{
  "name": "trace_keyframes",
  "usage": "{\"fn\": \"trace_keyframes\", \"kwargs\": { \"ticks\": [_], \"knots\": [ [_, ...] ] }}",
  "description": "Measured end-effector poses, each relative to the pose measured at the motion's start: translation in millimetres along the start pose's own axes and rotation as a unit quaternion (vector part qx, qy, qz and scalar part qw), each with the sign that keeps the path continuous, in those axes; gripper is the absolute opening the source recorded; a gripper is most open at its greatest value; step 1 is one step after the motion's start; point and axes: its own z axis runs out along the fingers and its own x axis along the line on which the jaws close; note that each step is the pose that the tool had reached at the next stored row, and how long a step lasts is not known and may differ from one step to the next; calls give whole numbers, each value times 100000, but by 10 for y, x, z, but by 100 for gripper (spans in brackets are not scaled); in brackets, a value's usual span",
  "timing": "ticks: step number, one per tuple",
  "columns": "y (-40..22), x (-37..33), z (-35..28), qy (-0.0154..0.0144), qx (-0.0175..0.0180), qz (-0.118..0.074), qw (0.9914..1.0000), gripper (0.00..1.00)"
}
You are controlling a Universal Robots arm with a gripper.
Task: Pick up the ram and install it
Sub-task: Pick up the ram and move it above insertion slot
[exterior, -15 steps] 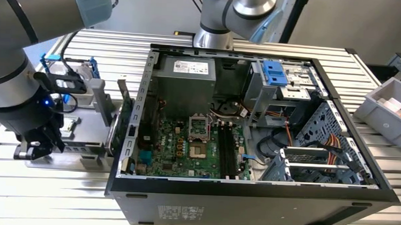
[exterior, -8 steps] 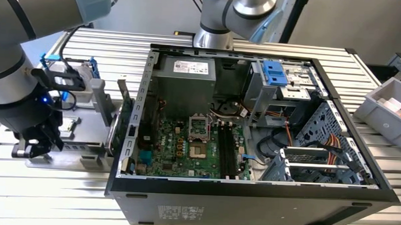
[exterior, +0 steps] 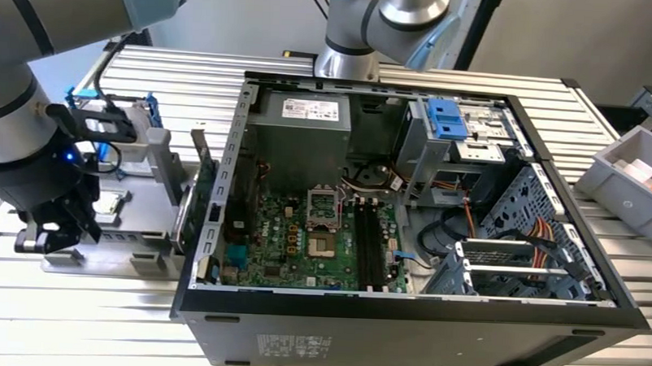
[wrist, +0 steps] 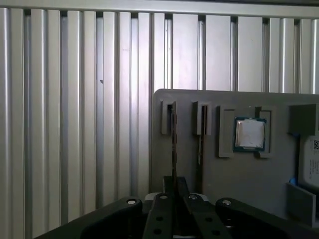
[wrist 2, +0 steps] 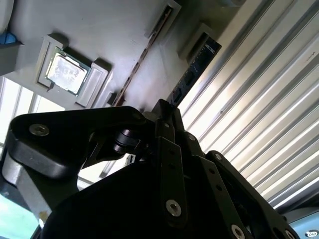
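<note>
The gripper is pressed together on the near end of the ram, with one finger on each side of the thin stick. The ram stands on its edge in a slot of the grey holder. Its slot is the one closest to the holder's edge and the striped metal table. In the second wrist view the ram looks dark, with small chips on its side, and it runs right up to the gripper. A second stick stands in the slot just beside it. Past that lies the square silver chip, and then the hard drive with a white label whose words I cannot read. In the exterior view the open computer case sits to the right of the holder. A white sticker is on the grey box inside the case, and I cannot read that writing either.
</note>
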Motion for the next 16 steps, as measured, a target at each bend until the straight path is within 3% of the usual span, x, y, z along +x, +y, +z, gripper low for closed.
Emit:
{"fn": "trace_keyframes", "kwargs": {
  "ticks": [16],
  "knots": [
    [7,-8,-142,0,1,4,100000,0]
  ]
}}
